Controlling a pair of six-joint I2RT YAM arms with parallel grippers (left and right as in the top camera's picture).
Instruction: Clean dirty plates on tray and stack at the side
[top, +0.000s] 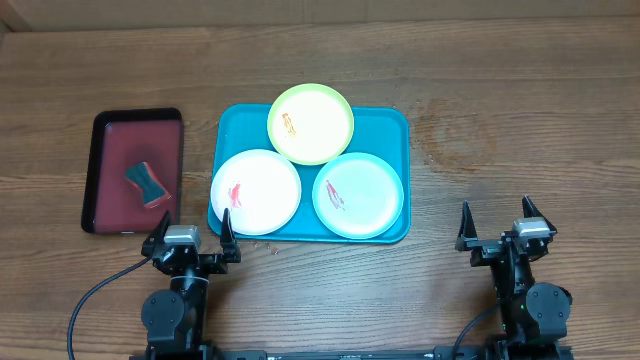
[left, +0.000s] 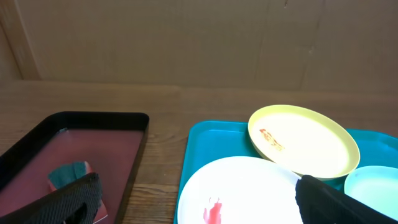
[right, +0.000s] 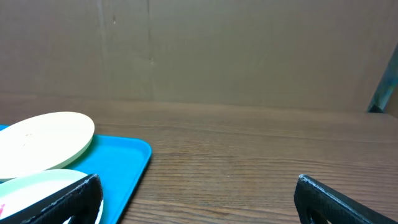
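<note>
Left gripper (top: 192, 232) hovers at the near edge of the table (top: 520, 100), jaws spread wide and empty. The white plate (top: 256, 192), smeared red, lies just off its 1 o'clock. At that plate's 3 o'clock sits the mint-rimmed plate (top: 358, 195), and at 12 o'clock the yellow-green plate (top: 311, 123) overlaps both. All three rest on the turquoise tray (top: 390, 120). Right gripper (top: 496, 215), equally spread and empty, has the mint-rimmed plate at its 10 o'clock. A dark red tray (top: 110, 190) at the turquoise tray's 9 o'clock holds a teal block (top: 147, 182).
</note>
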